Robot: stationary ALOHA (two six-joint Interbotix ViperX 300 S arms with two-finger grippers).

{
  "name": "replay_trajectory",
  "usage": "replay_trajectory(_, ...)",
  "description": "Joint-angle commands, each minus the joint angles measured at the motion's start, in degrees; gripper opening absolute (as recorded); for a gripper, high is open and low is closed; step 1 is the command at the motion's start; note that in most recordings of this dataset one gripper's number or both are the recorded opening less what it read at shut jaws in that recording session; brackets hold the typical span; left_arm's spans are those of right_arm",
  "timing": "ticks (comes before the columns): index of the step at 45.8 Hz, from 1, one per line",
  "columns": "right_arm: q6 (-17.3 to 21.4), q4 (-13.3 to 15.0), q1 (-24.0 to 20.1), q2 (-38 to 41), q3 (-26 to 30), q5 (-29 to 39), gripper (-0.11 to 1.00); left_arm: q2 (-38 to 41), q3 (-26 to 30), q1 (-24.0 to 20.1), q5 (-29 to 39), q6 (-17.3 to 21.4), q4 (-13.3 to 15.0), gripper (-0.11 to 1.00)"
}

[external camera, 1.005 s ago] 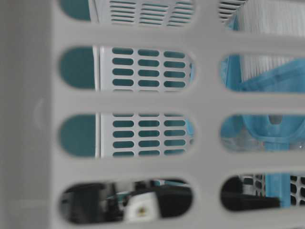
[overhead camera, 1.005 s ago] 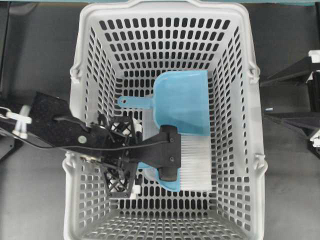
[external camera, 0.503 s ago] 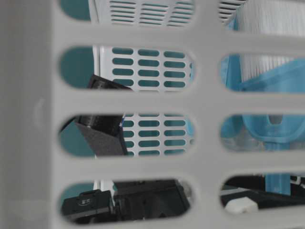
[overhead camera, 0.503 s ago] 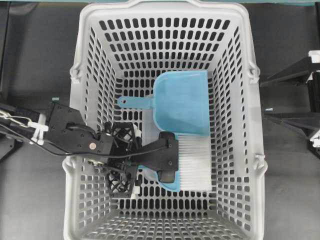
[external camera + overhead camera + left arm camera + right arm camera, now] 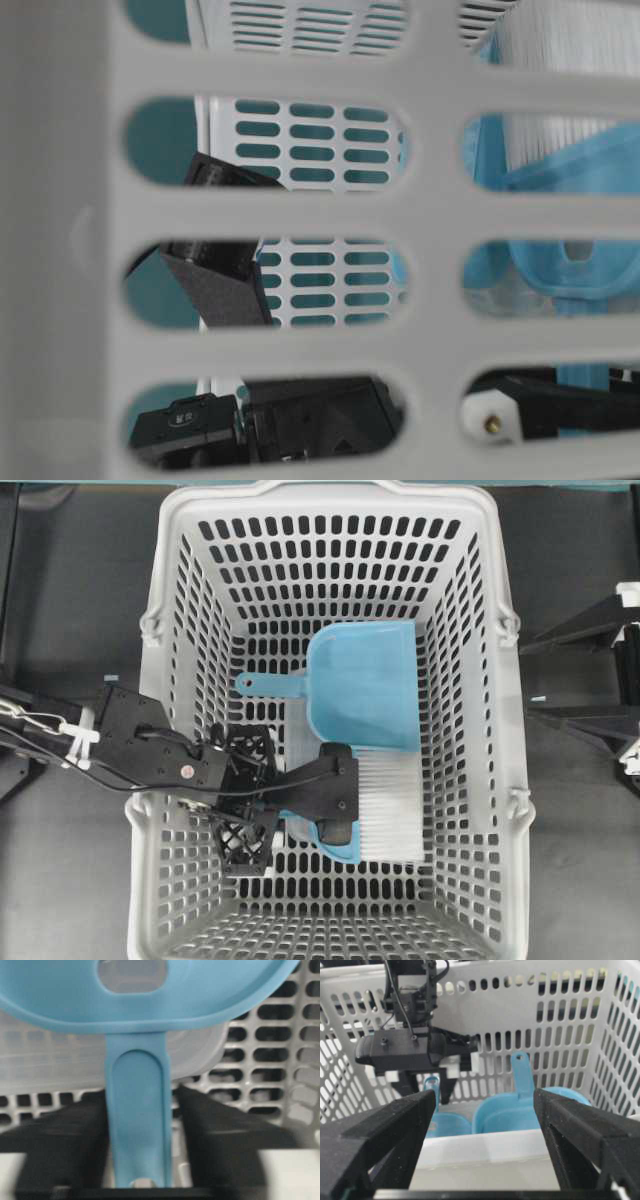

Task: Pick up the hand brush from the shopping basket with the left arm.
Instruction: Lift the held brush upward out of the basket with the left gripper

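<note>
The hand brush (image 5: 388, 805) lies in the shopping basket (image 5: 170, 680), white bristles to the right, its handle hidden under my left gripper (image 5: 246, 798). In the left wrist view the thin blue handle (image 5: 137, 1125) runs between my two black fingers (image 5: 225, 1135). The left finger is against it and a narrow gap shows on the right. The jaws are low in the basket, astride the handle. My right gripper (image 5: 484, 1110) is open and empty, outside the basket behind its white rim (image 5: 485, 1152).
A bristle-less light blue dustpan (image 5: 362, 685) lies just above the brush, touching the bristles. A clear plastic tray (image 5: 50, 1067) lies under the brush head. The basket walls close in on all sides. The right arm (image 5: 620, 680) stands at the right edge.
My left gripper dropped lower into the basket over the first half second. Its fingers have since drawn a little closer round the brush handle. The brush and dustpan have not moved.
</note>
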State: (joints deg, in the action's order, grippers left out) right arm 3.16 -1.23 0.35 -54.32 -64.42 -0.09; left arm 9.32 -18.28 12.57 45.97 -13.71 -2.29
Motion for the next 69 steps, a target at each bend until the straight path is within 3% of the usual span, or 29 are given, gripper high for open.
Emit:
replay_trajectory(1, 0.09, -0.18, -0.18, 0.44, 0.44, -0.62, 0.76, -0.62, 0.62, 0.18, -1.14, 0.62, -0.18, 0.29)
replay_trajectory(2, 0.09, -0.18, -0.18, 0.44, 0.35, -0.62, 0.76, -0.62, 0.53, 0.18, -1.41, 0.70, -0.18, 0.24)
replay_trajectory(18, 0.26, -0.26, -0.09, 0.44, -0.18, -0.70, 0.76, -1.85, 0.09, 0.18, -2.64, 0.88, -0.18, 0.25)
replay_trajectory(29, 0.26, -0.35, -0.09, 0.35, -0.26, -0.79, 0.76, -7.56, 2.29, 0.18, -1.49, 3.25, -0.18, 0.25)
replay_trajectory(37, 0.35, -0.44, -0.09, 0.26, -0.26, -0.97, 0.76, -11.95, 5.98, -0.09, 3.52, 3.69, -0.26, 0.25)
replay_trajectory(55, 0.26, -0.44, -0.09, 0.18, -0.26, -0.97, 0.76, -16.61, 21.09, -5.01, 24.35, 3.96, -0.26, 0.25)
replay_trajectory(69, 0.26, -0.35, -0.09, 0.18, -0.26, -0.97, 0.76, -16.00, 25.40, -5.89, 28.21, 6.77, -0.26, 0.25)
